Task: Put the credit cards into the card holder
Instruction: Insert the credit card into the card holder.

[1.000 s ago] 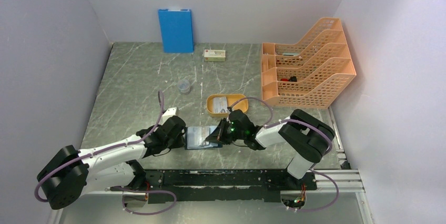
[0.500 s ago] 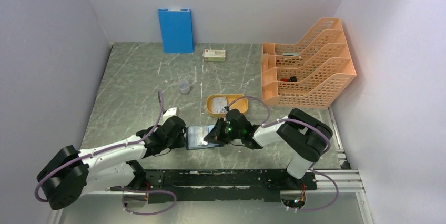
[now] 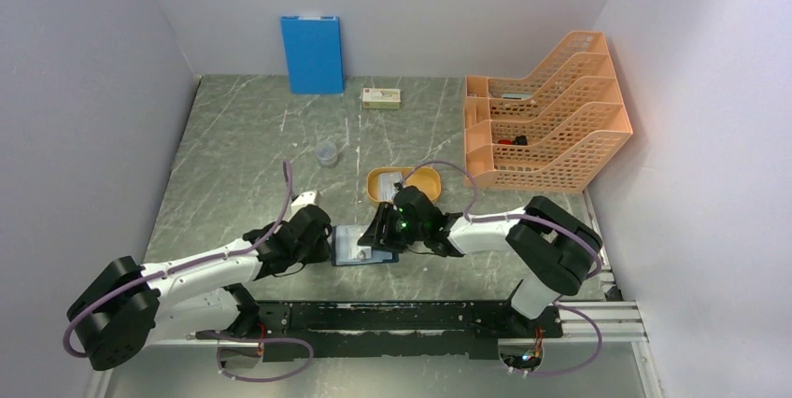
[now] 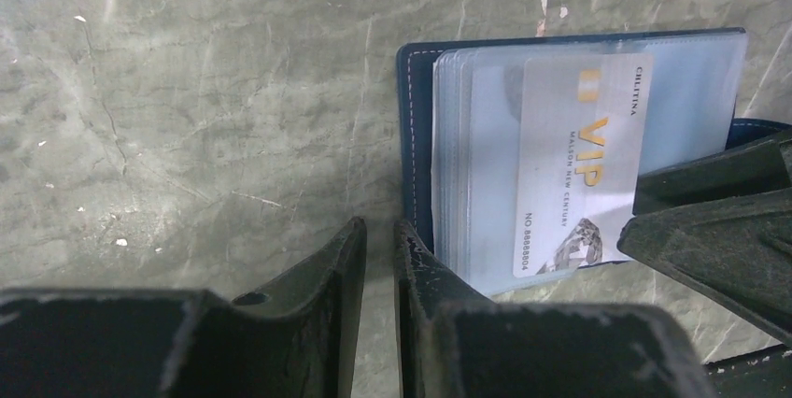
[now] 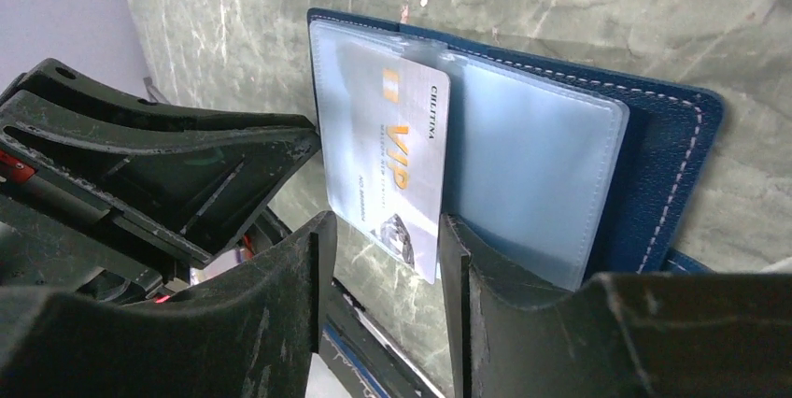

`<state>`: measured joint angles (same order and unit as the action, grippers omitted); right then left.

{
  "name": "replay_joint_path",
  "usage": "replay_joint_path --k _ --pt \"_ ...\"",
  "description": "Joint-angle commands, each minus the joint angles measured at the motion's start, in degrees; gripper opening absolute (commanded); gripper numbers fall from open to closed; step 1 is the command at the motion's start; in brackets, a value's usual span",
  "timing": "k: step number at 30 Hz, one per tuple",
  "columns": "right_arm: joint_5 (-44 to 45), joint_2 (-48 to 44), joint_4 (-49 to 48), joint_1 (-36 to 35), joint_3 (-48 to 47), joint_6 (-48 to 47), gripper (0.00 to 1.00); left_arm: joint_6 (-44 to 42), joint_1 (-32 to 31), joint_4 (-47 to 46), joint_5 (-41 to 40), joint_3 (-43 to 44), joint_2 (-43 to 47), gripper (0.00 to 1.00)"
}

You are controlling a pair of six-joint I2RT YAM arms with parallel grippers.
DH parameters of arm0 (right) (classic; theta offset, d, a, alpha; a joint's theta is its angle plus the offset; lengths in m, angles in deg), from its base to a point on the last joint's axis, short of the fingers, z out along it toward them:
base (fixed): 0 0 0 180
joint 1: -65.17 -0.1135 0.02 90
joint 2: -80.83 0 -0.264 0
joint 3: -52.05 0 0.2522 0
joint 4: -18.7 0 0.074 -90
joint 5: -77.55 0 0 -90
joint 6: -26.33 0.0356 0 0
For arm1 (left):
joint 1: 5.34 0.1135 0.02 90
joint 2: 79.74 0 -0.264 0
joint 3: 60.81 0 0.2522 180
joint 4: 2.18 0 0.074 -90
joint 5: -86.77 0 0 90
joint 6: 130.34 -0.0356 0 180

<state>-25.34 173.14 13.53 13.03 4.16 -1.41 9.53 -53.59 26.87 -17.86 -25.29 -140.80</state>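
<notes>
The navy card holder [image 3: 347, 257] lies open on the table between my two grippers, clear sleeves up [image 4: 416, 136] [image 5: 663, 164]. A pale credit card [image 4: 579, 164] [image 5: 397, 160] printed VIP sits partly inside a sleeve, one end sticking out. My right gripper [image 3: 378, 241] [image 5: 383, 225] is open over that end and holds nothing. My left gripper [image 3: 329, 247] [image 4: 380, 230] has its jaws a narrow slit apart with only table between them; one finger rests at the holder's left edge. Another pale card [image 3: 388, 182] lies in the orange tray [image 3: 428, 174].
A blue board [image 3: 312, 54] leans on the back wall, with a white box [image 3: 382, 97] beside it. A small clear cup [image 3: 326, 153] stands mid-table. An orange file rack [image 3: 546, 113] fills the right side.
My right gripper has gone from shut to open, letting go of the card, and has shifted slightly left over the holder. The left arm has stayed put.
</notes>
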Motion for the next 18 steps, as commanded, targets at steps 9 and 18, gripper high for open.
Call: replay_joint_path --k 9,18 --pt "-0.40 3.96 5.00 -2.17 -6.50 -5.56 0.47 -2.97 -0.05 0.42 3.45 1.70 -3.77 0.23" --pt "3.04 5.34 11.46 -4.91 -11.72 -10.09 0.47 -3.87 -0.09 0.80 2.53 2.30 -4.39 0.23"
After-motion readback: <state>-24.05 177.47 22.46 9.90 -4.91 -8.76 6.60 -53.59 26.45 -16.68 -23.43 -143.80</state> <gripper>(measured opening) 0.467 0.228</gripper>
